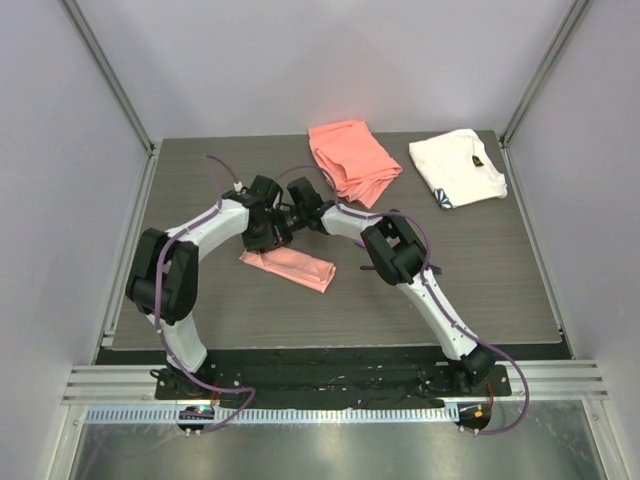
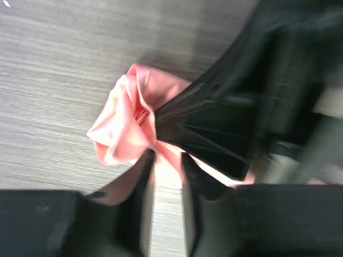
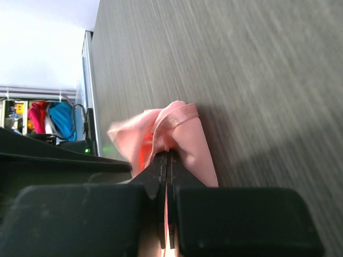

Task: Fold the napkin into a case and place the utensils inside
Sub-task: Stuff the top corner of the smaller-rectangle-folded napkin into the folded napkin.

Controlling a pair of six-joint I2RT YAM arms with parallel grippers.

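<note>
The pale-pink napkin (image 1: 295, 267) lies on the table as a narrow folded strip, its far end lifted and bunched. My right gripper (image 1: 293, 222) is shut on that bunched end, and the right wrist view shows its tips (image 3: 168, 155) pinching a gathered fold of the napkin (image 3: 187, 139). My left gripper (image 1: 272, 232) sits right against it. In the left wrist view its jaws (image 2: 167, 160) stand apart astride a strip of the napkin (image 2: 123, 128), with bare table between them. The right gripper's black fingers (image 2: 214, 128) reach in from the right. The utensils lie partly hidden under the right arm.
A thicker coral-orange cloth (image 1: 352, 158) lies folded at the back centre. A white cloth with a dark mark (image 1: 457, 167) lies at the back right. Both arms cross over the table's middle left. Metal frame posts stand at the back corners.
</note>
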